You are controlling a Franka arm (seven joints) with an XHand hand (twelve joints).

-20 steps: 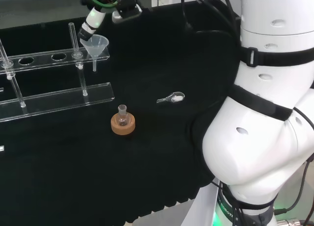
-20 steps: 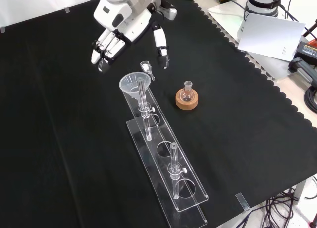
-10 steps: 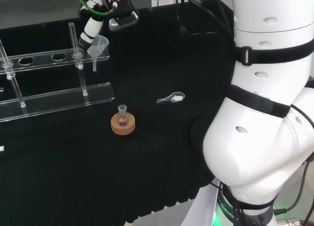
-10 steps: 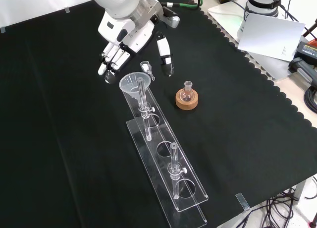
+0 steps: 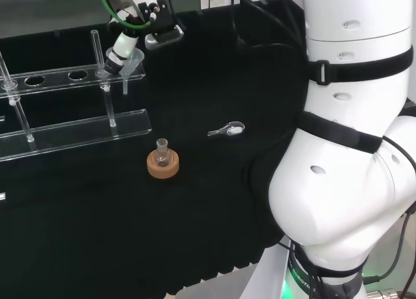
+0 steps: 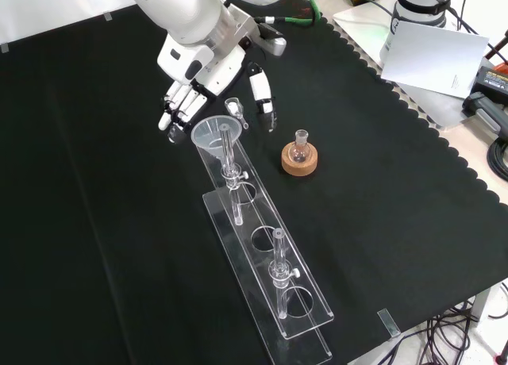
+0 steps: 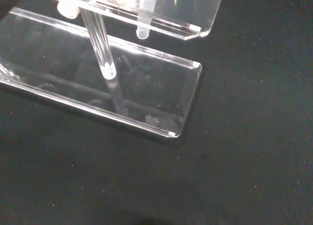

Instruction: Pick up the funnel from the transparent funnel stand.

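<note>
While the funnel [image 6: 213,134] sits in the stand [image 6: 274,270], the hand [image 6: 190,87] hovers at its rim, fingers straight, grasping nothing.

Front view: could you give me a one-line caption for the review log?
Black and white robot hand open around the clear plastic funnel seated at the end of the transparent funnel stand, not yet grasping.

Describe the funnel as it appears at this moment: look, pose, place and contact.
The funnel is clear, glass or plastic, a wide cone over a narrow stem. It sits upright in the end hole of the transparent stand, stem hanging through the upper shelf. In the front view the hand hovers at its rim, fingers to one side, thumb to the other, not yet closed. Actual contact cannot be confirmed.
</note>
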